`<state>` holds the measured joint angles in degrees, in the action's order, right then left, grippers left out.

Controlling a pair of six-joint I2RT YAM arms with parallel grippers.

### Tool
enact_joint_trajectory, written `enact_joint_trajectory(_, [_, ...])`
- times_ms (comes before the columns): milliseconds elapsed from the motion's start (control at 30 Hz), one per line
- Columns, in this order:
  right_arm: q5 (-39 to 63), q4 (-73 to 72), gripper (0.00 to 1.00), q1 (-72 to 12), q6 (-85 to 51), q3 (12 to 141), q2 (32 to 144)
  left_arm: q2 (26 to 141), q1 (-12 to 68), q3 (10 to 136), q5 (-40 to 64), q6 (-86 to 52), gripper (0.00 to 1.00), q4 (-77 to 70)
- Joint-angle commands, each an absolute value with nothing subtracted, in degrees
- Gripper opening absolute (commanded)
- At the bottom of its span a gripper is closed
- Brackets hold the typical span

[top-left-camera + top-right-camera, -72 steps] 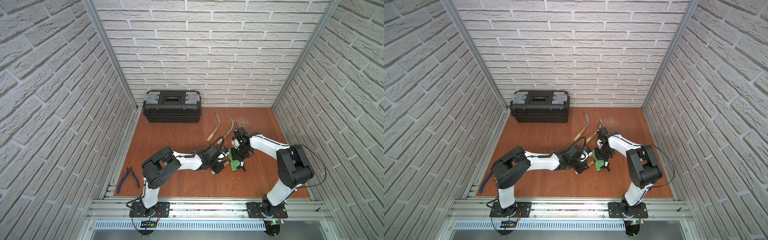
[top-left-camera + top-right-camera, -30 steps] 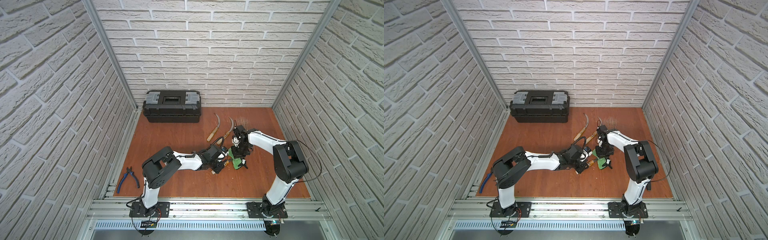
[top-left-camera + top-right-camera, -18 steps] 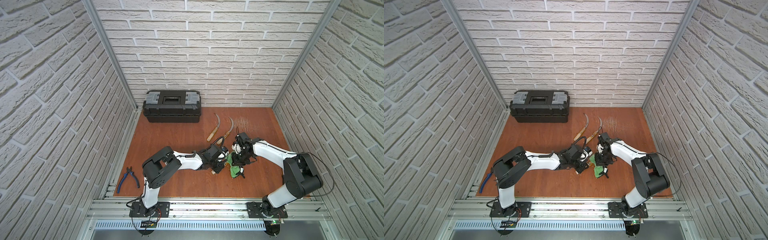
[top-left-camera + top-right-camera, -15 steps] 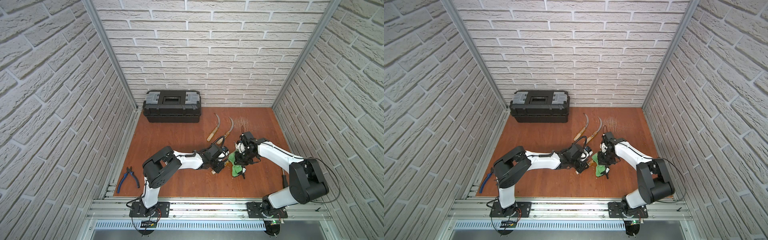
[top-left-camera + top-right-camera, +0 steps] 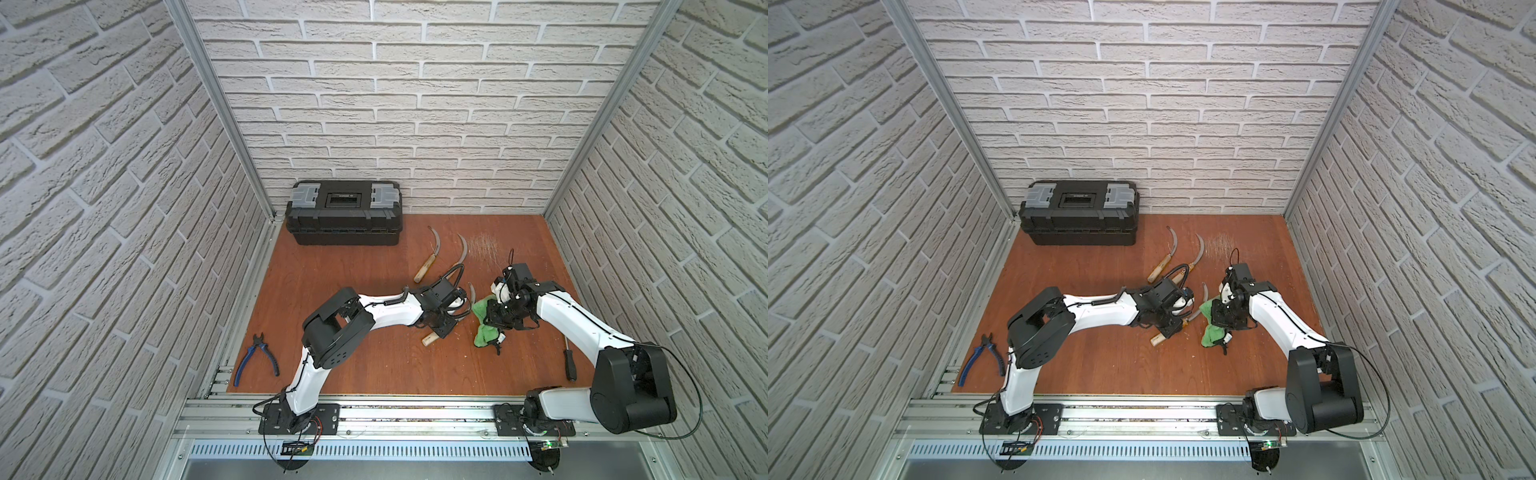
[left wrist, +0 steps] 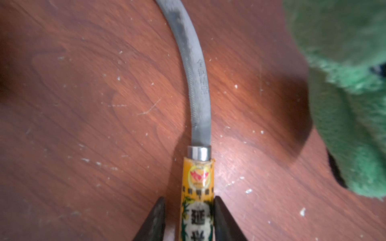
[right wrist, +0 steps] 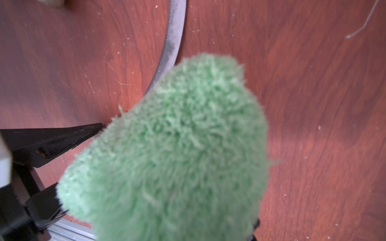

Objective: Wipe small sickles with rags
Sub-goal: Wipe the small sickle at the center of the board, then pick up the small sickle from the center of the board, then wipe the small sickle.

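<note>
**Labelled sickle flat on the desk, rag pinched beside its blade**

The labelled sickle lies flat near the middle of the reddish wooden desk. Its curved grey blade points toward the back wall and its pale handle toward the front rail. The left arm reaches in low over the handle. In the left wrist view the left jaws straddle the yellow printed label, slightly spread. A dark sliver of gap shows on one side and the other tip sits right at the handle's edge, so nothing is clamped.

The right arm comes in from the robot's right. The right jaws are pressed together on the green rag, which bulges fluffy around them. It hangs just beside the blade; whether it touches the metal I cannot tell. Its lower end, with a black strap, trails toward the desk.

Farther back, a second sickle and a third sickle lie side by side, blades curving toward the wall. A black toolbox stands against that wall. Blue-handled pliers lie at the front left edge and a dark screwdriver at the front right.
</note>
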<state>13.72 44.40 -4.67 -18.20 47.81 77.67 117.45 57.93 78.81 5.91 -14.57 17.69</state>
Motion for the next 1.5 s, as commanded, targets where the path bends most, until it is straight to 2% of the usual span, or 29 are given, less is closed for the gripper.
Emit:
enact_joint_trajectory(0, [13.8,42.5,0.03,-4.1,-17.3,47.1,76.2,120.9,58.7,82.3,2.7,-12.3,0.38,26.7])
enact_joint_trajectory(100, [14.0,42.0,0.03,-3.7,-17.3,46.6,75.4,122.5,59.4,85.6,1.1,-11.4,0.36,29.8])
enact_joint_trajectory(167, [14.2,41.5,0.03,-3.3,-17.3,46.2,75.0,123.5,59.8,87.3,0.0,-10.9,0.31,31.8])
enact_joint_trajectory(233, [14.6,40.9,0.03,-3.0,-17.4,45.6,74.7,124.1,60.1,88.3,-0.5,-10.7,0.18,33.0])
enact_joint_trajectory(300, [15.0,40.7,0.03,-2.7,-17.2,45.3,74.6,124.3,60.2,88.5,-1.0,-11.1,0.0,33.1])
enact_joint_trajectory(467, [15.9,40.5,0.03,-2.0,-16.7,45.9,74.2,120.5,59.6,85.3,-0.7,-14.4,0.0,28.1])
enact_joint_trajectory(600, [16.7,40.6,0.03,-2.0,-16.2,47.5,73.7,113.8,56.9,79.6,4.9,-19.5,0.0,19.2])
enact_joint_trajectory(900, [19.8,40.0,0.03,-3.1,-16.5,53.3,77.8,100.3,47.8,62.9,21.0,-37.4,0.0,-13.3])
enact_joint_trajectory(1067, [18.3,41.8,0.03,-7.4,-15.7,61.5,83.3,101.1,43.6,57.3,28.5,-50.3,0.0,-33.5])
enact_joint_trajectory(1233, [17.9,42.9,0.03,-10.8,-16.3,70.5,89.4,104.8,41.4,53.3,31.4,-61.5,0.0,-51.8])
enact_joint_trajectory(1467, [16.4,46.3,0.03,-14.8,-15.5,82.3,98.0,109.3,40.2,51.7,32.4,-69.8,0.0,-66.9])
